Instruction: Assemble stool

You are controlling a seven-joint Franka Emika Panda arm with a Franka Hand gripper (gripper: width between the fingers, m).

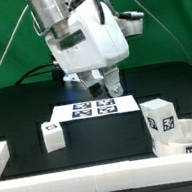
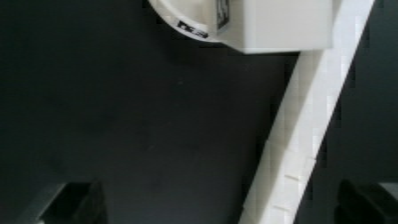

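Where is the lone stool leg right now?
In the exterior view the lone leg lies on the view's left, just off the near left corner of the marker board; the other stool parts cluster at the view's right.

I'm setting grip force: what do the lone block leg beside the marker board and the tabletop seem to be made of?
The block leg looks like hard white plastic with a smooth finish: even colour, crisp straight edges. The tabletop seems covered in a matte black sheet, perhaps cloth or rubber; it shows almost no reflection, but the pictures cannot settle which.
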